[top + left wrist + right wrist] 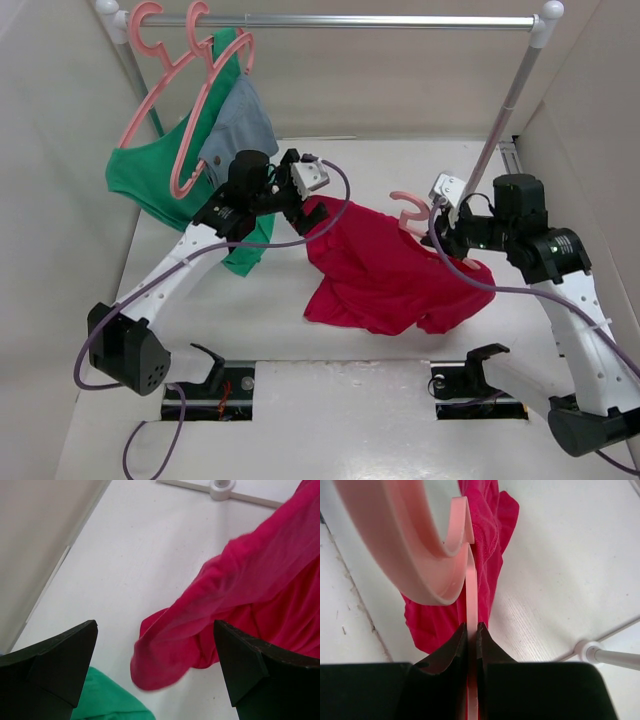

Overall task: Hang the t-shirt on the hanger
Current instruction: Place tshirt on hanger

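1. Between the closed jaws of the right pincer [471, 630] sits the thin stem of the pink hanger [420, 565], clamped just below its hook.
2. From that hanger the red t-shirt [385, 270] hangs draped, low over the white table [290, 350].
3. Further left, the left pincer [155, 624] stands wide apart, gripping nothing, beside the t-shirt's sleeve.
4. Behind it, a green garment [140, 180] hangs from the rail [350, 19].

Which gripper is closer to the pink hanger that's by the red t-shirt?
Right. The right gripper is shut on the hanger, just below its hook. The left gripper is open at the t-shirt sleeve end, away from the hanger.
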`<state>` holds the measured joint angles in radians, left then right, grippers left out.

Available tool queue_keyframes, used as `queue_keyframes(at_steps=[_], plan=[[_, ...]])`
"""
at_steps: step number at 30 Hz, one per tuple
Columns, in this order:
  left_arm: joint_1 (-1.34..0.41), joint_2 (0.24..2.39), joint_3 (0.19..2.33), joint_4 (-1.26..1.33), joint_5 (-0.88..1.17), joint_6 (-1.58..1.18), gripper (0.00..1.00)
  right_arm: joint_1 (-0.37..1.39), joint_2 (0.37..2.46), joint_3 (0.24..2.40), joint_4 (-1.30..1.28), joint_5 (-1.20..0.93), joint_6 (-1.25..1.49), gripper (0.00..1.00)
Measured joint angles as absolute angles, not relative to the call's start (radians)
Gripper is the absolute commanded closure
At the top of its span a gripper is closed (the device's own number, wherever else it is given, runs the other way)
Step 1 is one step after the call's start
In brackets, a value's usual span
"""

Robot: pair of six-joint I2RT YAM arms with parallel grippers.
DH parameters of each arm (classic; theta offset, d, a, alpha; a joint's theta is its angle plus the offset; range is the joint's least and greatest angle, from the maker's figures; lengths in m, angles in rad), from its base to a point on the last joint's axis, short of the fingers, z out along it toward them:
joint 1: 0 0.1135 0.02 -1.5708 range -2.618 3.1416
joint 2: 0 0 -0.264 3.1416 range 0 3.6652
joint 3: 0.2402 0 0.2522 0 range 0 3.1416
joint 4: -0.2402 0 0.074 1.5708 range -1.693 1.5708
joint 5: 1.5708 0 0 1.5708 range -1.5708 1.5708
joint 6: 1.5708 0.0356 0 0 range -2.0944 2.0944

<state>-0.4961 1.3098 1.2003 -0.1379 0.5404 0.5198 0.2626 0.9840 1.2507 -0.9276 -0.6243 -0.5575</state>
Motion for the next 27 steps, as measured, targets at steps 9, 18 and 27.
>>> queue_keyframes(at_steps=[9,18,27], plan=[[-0.447,1.354,1.177,-0.246,0.673,0.673,0.56,0.255,0.957,1.321,-1.036,-0.605,-0.582,1.00],[-0.448,1.386,1.178,-0.342,0.697,0.764,1.00,0.248,0.949,1.391,-1.086,-0.553,-0.588,1.00],[-0.419,1.386,1.145,-0.297,0.622,0.767,1.00,0.248,0.928,1.419,-1.137,-0.492,-0.591,1.00]])
